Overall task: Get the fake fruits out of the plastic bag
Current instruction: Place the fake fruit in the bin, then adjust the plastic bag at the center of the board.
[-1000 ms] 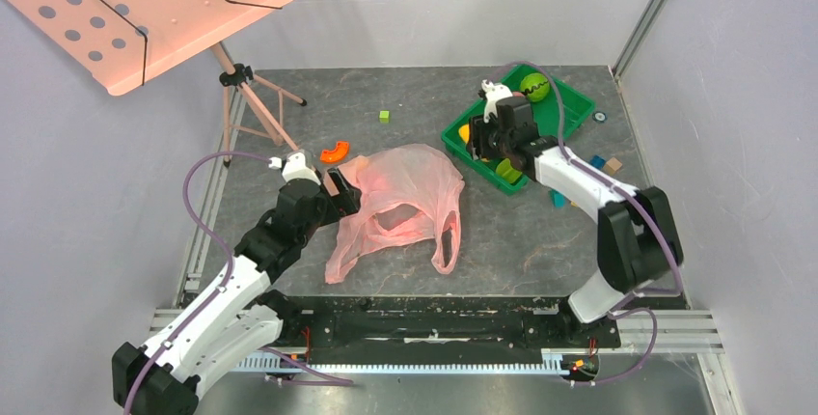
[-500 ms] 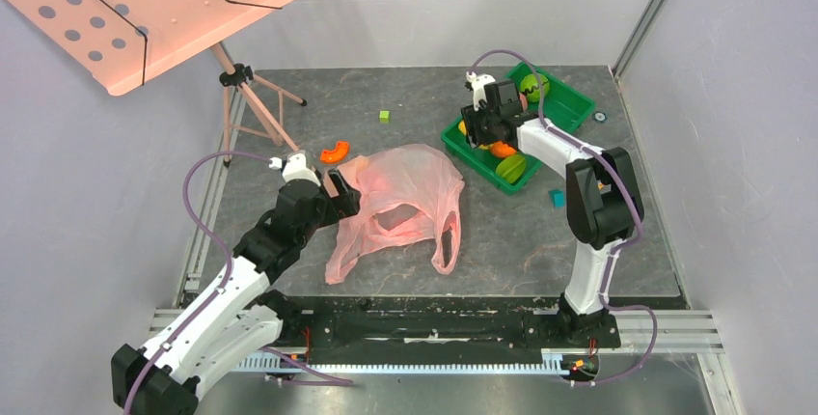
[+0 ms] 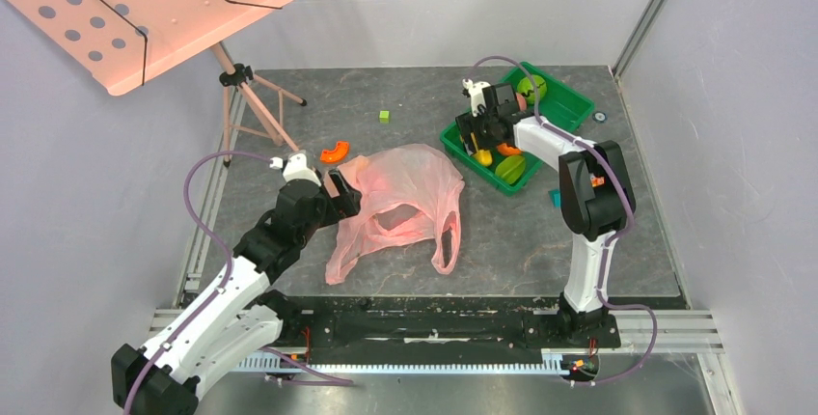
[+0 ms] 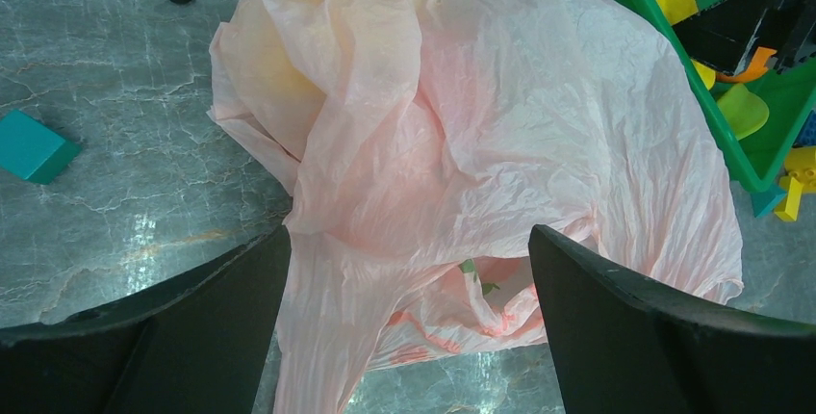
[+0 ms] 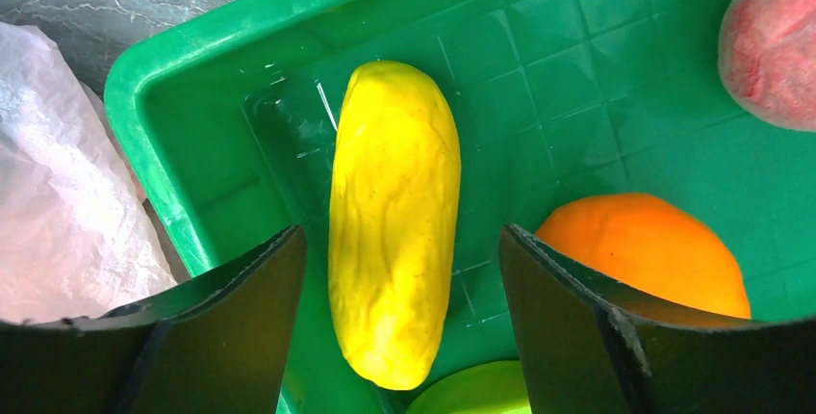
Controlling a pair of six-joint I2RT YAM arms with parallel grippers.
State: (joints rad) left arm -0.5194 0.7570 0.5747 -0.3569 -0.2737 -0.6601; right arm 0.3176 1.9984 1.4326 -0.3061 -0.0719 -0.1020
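The task looks partly done. A yellow fruit (image 5: 395,221), oblong like a mango, lies flat on the floor of the green tray (image 5: 192,48), in the corner nearest the plastic bag (image 3: 400,203). An orange fruit (image 5: 645,250) sits just beside it and a pink peach (image 5: 770,38) lies farther along the tray. The right end effector (image 5: 401,231) hangs over the yellow fruit with its jaws spread. There is a gap on each side, so it grips nothing.

In the right wrist view the yellow fruit's long axis runs almost top to bottom, parallel to the fingers, with its lower end leaning slightly left.

The bag lies crumpled on the desk (image 3: 289,125) between the arms, handles toward the bases. A reddish patch shows through the film, and a small green bit (image 4: 469,267) shows at the handle opening, so at least one fruit probably remains inside. How many, I cannot tell.

The left end effector (image 4: 409,236) hovers over the bag's near-left edge, jaws fully apart and holding nothing.
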